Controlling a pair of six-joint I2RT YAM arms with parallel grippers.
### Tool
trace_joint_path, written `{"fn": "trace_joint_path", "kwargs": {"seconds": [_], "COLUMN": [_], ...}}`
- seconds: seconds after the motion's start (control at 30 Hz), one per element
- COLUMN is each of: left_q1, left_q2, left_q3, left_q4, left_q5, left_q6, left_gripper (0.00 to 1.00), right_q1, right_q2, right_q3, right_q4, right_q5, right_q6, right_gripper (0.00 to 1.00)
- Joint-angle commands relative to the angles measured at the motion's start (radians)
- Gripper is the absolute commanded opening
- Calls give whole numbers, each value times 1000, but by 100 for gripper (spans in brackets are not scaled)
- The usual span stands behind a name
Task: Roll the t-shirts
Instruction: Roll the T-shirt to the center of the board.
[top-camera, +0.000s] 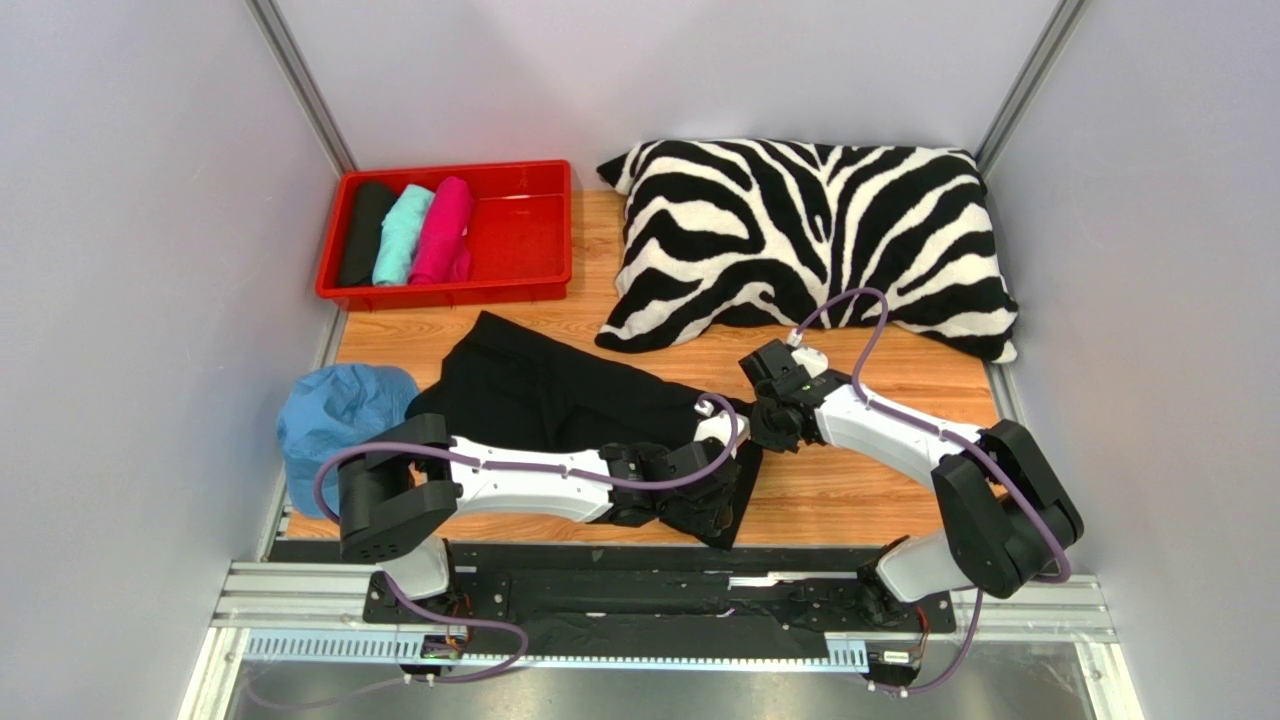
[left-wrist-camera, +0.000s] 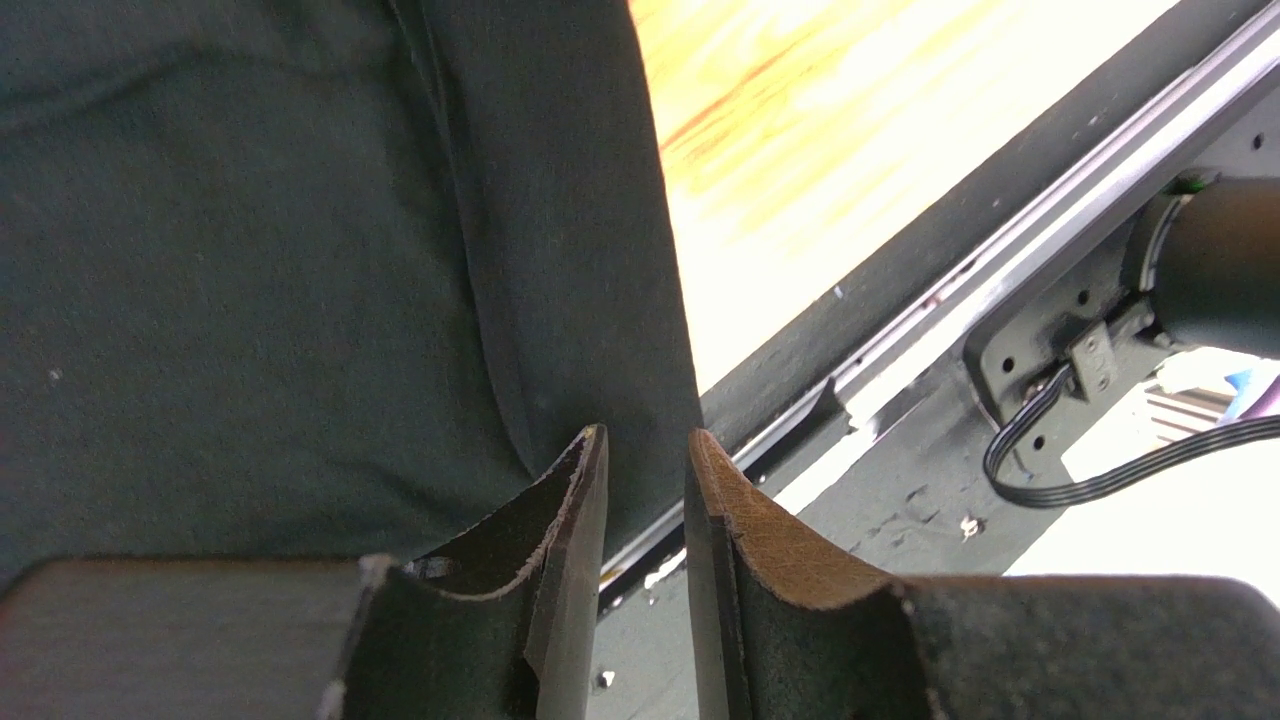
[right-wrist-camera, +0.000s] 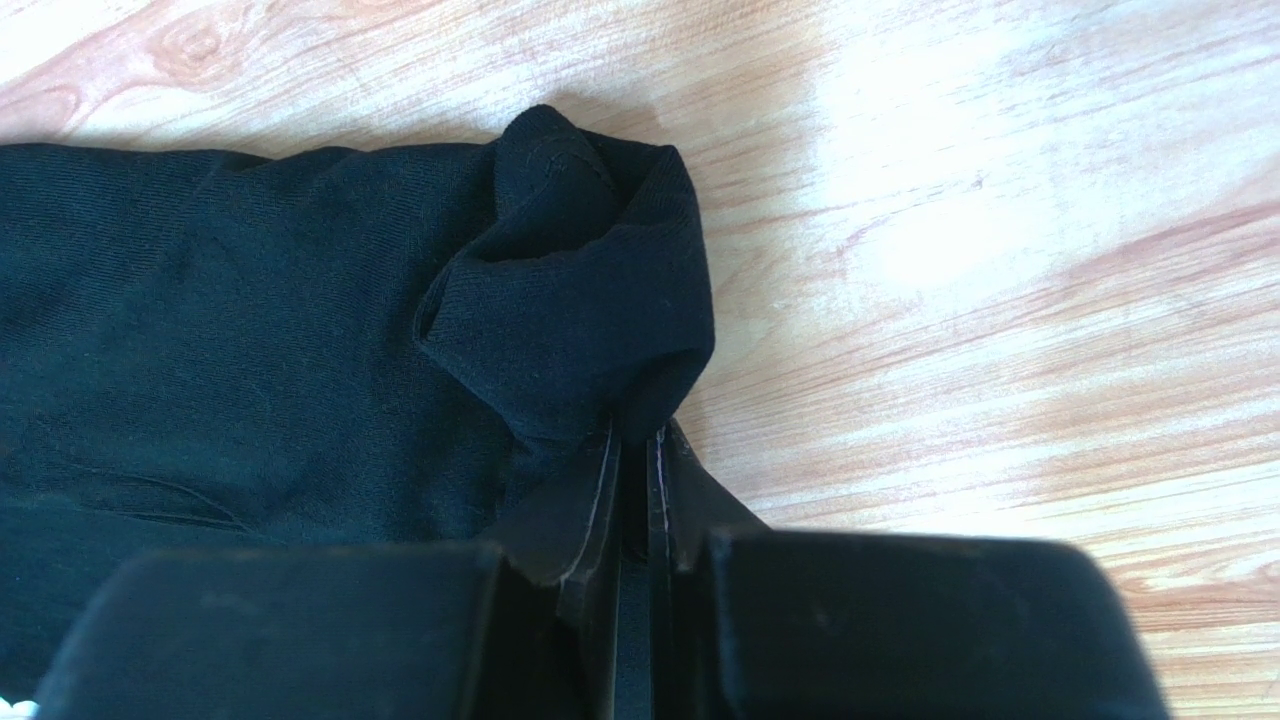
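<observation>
The large black t-shirt (top-camera: 564, 393) lies spread on the wooden counter (top-camera: 812, 510), at the centre of the top view. Only the right wrist view shows a bunched corner of it clenched between the right fingers (right-wrist-camera: 579, 533). The left wrist view shows the left fingers (left-wrist-camera: 556, 540) slightly parted and released, at the shirt's edge. At upper left, a red tray (top-camera: 526, 225) holds a black roll (top-camera: 365, 233), a teal roll (top-camera: 401, 234) and a pink roll (top-camera: 443, 230). A zebra pillow (top-camera: 812, 233) sits at upper right.
</observation>
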Motion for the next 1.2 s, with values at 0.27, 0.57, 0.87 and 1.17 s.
{"fn": "trace_joint_path", "kwargs": {"seconds": [0.27,0.57,0.87,1.17], "left_q1": [23,23,20,21], "left_q2": [17,56,62,68], "left_q3": [25,-33,-77,-77], "left_q4": [41,95,122,132], "left_q5": [-1,34,42,52], "left_q6": [22,-34,-84,-97], "left_gripper": [29,14,0,0], "right_q1": [4,6,6,7], "right_q2": [24,-4,-123,-369], "right_q3": [20,21,2,-161], "right_q4": [-35,-35,-5,100], "right_q5": [44,47,58,14], "right_q6": [0,-12,-61,-67], "right_gripper": [4,21,60,61]}}
